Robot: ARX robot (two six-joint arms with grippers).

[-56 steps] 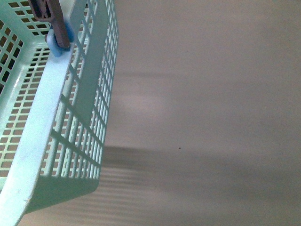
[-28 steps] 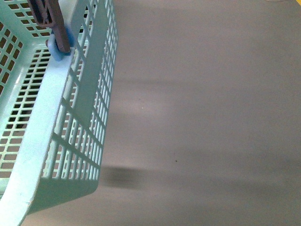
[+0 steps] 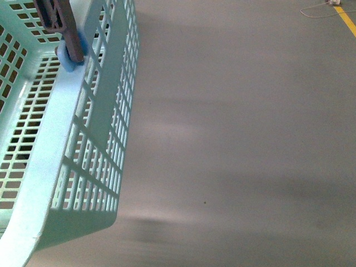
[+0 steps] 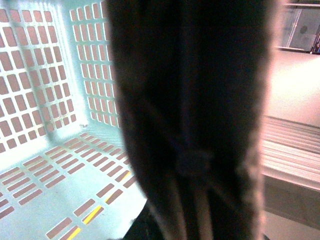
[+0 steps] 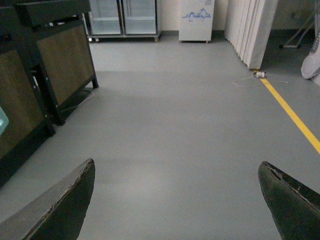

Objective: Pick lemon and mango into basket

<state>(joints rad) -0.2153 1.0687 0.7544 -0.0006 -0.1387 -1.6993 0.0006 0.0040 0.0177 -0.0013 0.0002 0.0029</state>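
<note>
Basket (image 3: 49, 150) sat at nine o'clock, brown handle (image 3: 55, 16) at eleven; right gripper (image 5: 176, 164) gaped wide above grey floor (image 3: 239, 139); left gripper's state could not be told.

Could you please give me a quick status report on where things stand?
Right gripper open, empty. Left gripper unreadable behind dark blur. Pale aqua slotted plastic basket in view, no fruit showing inside. Lemon, mango not seen. Grey floor ahead open.
</note>
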